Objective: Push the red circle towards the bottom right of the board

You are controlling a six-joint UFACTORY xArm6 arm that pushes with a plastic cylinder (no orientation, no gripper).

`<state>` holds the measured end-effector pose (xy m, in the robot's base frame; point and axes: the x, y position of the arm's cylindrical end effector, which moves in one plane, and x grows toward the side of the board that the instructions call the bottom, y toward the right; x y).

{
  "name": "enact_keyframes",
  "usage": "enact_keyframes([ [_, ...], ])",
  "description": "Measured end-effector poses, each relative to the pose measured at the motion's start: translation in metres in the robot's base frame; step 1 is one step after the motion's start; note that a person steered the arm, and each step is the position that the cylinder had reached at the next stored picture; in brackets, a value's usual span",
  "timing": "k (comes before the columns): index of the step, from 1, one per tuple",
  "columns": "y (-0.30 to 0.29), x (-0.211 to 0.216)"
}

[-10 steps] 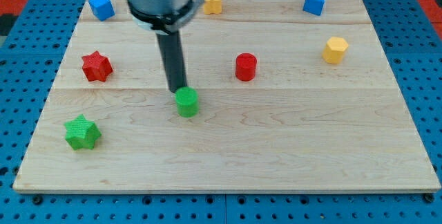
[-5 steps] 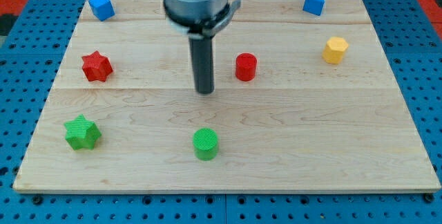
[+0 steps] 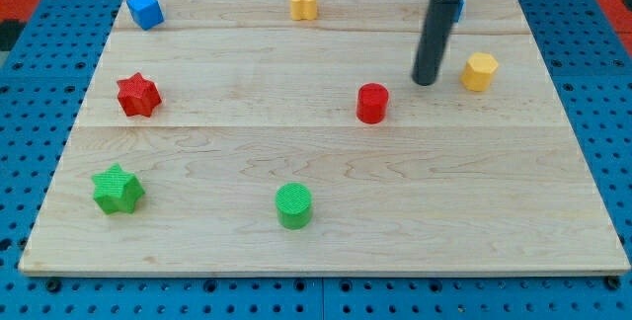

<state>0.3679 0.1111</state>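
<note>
The red circle [image 3: 372, 103] stands on the wooden board [image 3: 326, 231] a little right of its middle. My tip [image 3: 426, 82] is above and to the right of the red circle, a short gap away and not touching it. The rod rises from the tip to the view's top edge. A yellow hexagon block [image 3: 480, 71] lies just right of the tip.
A green circle [image 3: 293, 205] sits near the bottom middle, a green star [image 3: 118, 190] at the lower left, a red star [image 3: 137, 95] at the left. A blue block [image 3: 144, 10] is at the top left, a yellow block [image 3: 303, 4] at the top middle. A blue block at the top right is mostly hidden behind the rod.
My tip moved from left of the red circle to its upper right. The red circle shifted a little right and down. The green circle was pushed down toward the bottom earlier.
</note>
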Motion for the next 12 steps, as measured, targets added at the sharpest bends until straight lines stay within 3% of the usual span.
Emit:
enact_keyframes([
  [1,-0.011,-0.012],
  [2,-0.035,0.030],
  [5,-0.082,0.032],
  [7,-0.017,0.095],
  [9,-0.055,0.109],
  [11,-0.040,0.148],
  [12,-0.066,0.156],
])
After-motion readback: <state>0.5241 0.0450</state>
